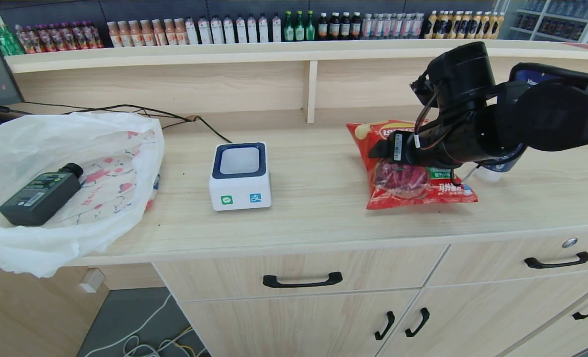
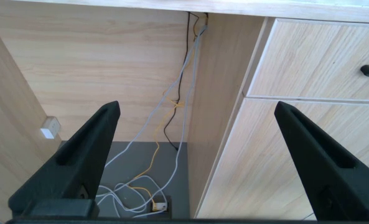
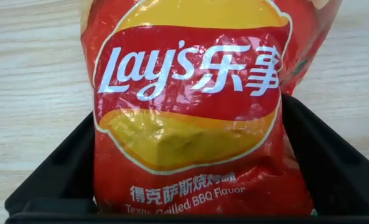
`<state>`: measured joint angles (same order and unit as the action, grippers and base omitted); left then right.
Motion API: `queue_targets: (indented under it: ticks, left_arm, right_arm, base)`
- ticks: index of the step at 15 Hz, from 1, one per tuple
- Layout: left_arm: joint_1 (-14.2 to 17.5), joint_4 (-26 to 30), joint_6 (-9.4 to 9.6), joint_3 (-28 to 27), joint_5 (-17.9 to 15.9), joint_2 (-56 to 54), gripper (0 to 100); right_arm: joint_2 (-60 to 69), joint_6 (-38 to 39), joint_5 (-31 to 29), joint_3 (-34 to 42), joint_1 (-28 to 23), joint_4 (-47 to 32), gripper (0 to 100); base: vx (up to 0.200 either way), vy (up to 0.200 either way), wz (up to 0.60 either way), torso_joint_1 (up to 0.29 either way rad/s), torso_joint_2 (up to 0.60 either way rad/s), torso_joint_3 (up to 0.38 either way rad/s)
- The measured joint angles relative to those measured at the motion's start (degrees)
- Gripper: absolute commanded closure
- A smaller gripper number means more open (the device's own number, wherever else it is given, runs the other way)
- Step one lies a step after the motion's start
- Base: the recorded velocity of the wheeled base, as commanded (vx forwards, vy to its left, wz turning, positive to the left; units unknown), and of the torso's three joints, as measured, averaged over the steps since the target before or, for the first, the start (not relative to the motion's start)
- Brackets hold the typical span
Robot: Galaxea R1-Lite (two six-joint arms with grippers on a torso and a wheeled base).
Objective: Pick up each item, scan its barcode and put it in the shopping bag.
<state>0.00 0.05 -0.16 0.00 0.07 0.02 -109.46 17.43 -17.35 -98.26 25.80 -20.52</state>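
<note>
A red chips bag lies flat on the wooden counter, right of centre. My right gripper hangs low over its middle, open, with one finger on each side of the chips bag; the black fingers touch or nearly touch its edges. The white barcode scanner with a blue-framed window stands mid-counter. At the far left the white plastic shopping bag lies open with a black bottle inside. My left gripper is open and empty, below counter level, in front of the cabinet.
A blue and white cup stands behind the right arm. A black cable runs along the counter's back to the scanner. A raised shelf with drink bottles lines the back. Drawers and loose floor cables sit below.
</note>
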Motion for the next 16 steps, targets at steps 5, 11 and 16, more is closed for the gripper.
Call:
queue_targets:
  ticks: [5,11,16]
  left_arm:
    - [0.0,0.0,0.00,0.0,0.0,0.0,0]
    - [0.0,0.0,0.00,0.0,0.0,0.0,0]
    - [0.0,0.0,0.00,0.0,0.0,0.0,0]
  right_arm:
    - [-0.1,-0.1,0.0,0.3,0.0,0.0,100]
    - [0.5,0.0,-1.1,0.5,0.8,0.2,100]
    - [0.9,0.0,-1.7,0.2,1.1,-0.2,100]
  base:
    - [0.000,0.000,0.00,0.000,0.00,0.000]
    - [0.000,0.000,0.00,0.000,0.00,0.000]
    - [0.000,0.000,0.00,0.000,0.00,0.000]
